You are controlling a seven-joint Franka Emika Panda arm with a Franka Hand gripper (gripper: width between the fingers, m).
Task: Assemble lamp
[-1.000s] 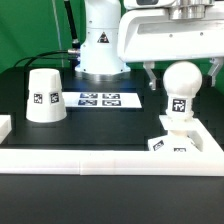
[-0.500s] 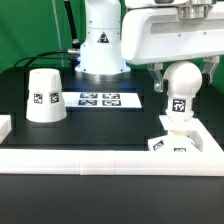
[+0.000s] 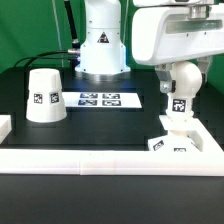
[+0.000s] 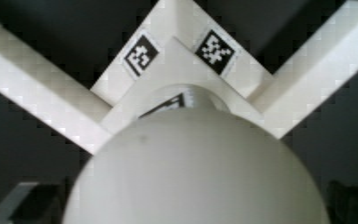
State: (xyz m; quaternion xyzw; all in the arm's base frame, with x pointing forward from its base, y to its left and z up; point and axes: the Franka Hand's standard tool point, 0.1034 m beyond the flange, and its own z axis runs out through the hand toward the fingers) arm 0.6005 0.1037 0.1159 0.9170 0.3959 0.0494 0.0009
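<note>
Evidently light and slick, the white ball-like plastic bulb (image 3: pixel 181 88) stands on its small flat square white base (image 3: pixel 170 143).
Fingers (image 3: pixel 163 76) flank its middle, the best hold; whether they grip cannot be told.

white bulb (image 3: pixel 183 78), shade (image 3: pixel 43 95), base (image 3: pixel 168 141): black-and-white square tags.

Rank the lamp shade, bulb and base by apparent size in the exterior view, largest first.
1. Shade, clearly largest.
2-3. Bulb and base look similar, and both are partly covered, so I won't rank them.
</note>
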